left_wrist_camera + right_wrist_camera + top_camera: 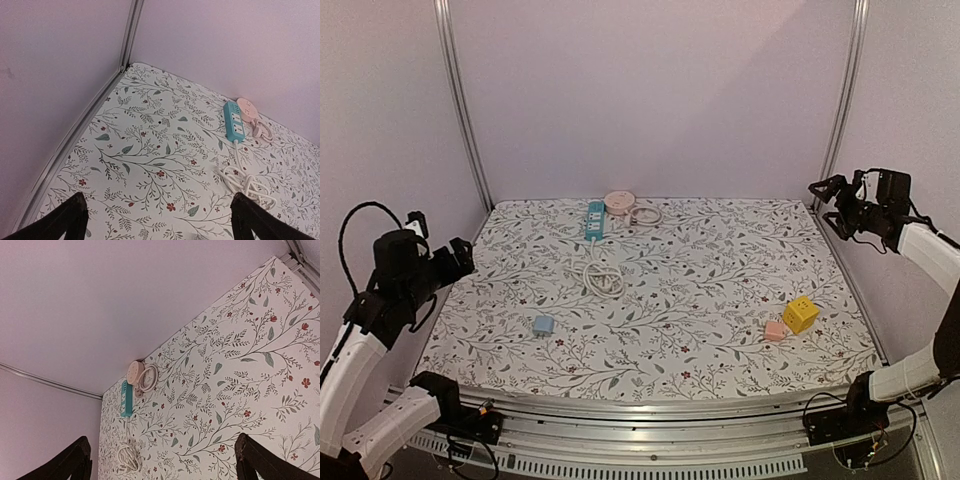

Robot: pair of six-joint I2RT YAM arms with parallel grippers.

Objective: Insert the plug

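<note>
Waiting off left edge of table (720, 260): left gripper (157, 210), spread wide, empty, held clear of workspace. Blue plug block (543, 325) loose near front-left corner, probably meant for left reach. Teal power strip (594, 219) by back edge, sockets up to receive plug; white cord (603, 277) coiled just in front. Pink cube (775, 330) just beside yellow cube (800, 314), toward front-right corner. Right gripper (825, 195) raised off right edge, likewise spread, empty.

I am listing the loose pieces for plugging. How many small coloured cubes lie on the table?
3: a blue cube left of centre near the front, a pink cube at the right front, and a yellow cube just beside it. None seems hidden.
</note>
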